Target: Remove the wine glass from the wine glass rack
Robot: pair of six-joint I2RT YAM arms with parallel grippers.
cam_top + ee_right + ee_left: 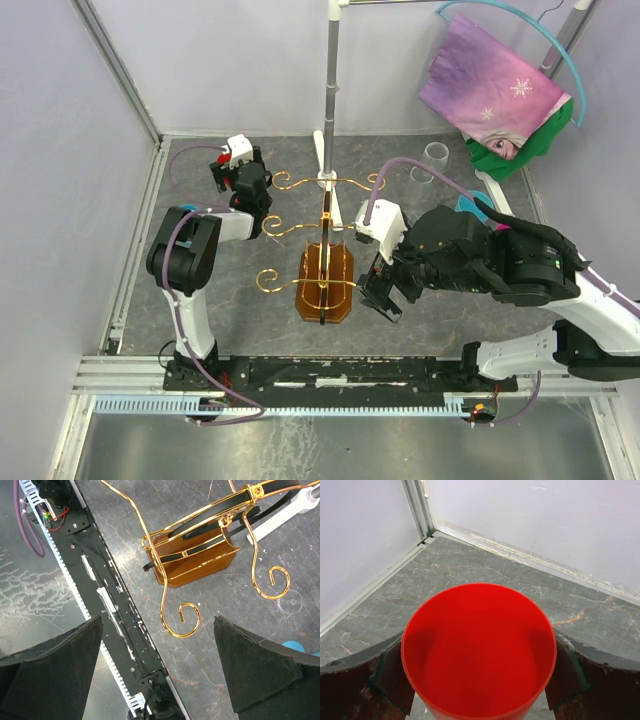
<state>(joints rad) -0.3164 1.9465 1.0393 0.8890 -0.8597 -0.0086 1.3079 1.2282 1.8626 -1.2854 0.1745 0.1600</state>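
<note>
**Wine glass rack** (325, 283): gold wire with curled scroll arms on an amber base (200, 562). It stands upright at frame centre on the grey marbled table (250, 315).

**Right gripper** (384, 292): just right of the rack base. Its fingers (60, 655) are spread wide with nothing between them.

**Left gripper** (238, 172): upper left of the rack, open around a red cup (479, 650).

**Grey pole** (329, 90): upright, directly behind the rack.

**Clear glass** (435, 155): upright at upper right, well apart from the rack. Whether it has a stem cannot be told.

Rack (324, 272): gold wire, curled scroll arms, amber base, upright mid-table. Glass (479, 650): red, bowl open, between left hand's open fingers near rack's back-left arm.
</note>
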